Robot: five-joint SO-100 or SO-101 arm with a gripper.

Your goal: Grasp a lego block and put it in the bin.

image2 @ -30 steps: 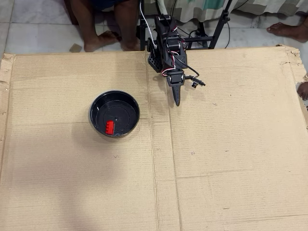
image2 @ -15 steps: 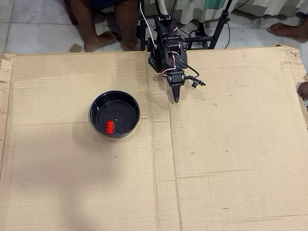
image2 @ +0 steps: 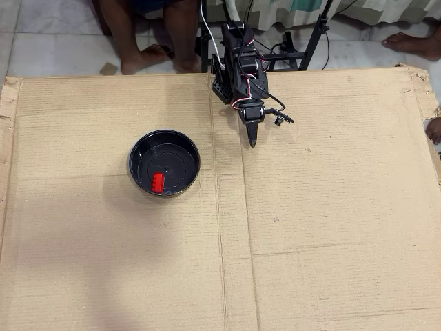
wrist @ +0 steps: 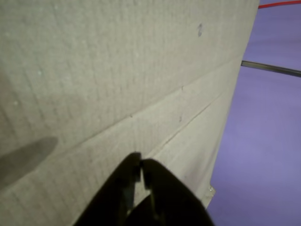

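- The lego block [image2: 158,182] lies inside the bin [image2: 141,148], near its lower wall.
- The gripper [image2: 251,143] hangs right of the bin, well apart, fingers pinched together, empty, above the cardboard [image2: 331,227].

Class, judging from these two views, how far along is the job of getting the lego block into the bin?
Done: the lego block lies inside the bin. In hand: nothing; the gripper is shut and empty above bare cardboard, apart from the bin. Left: nothing visible, since no other block shows on the cardboard.
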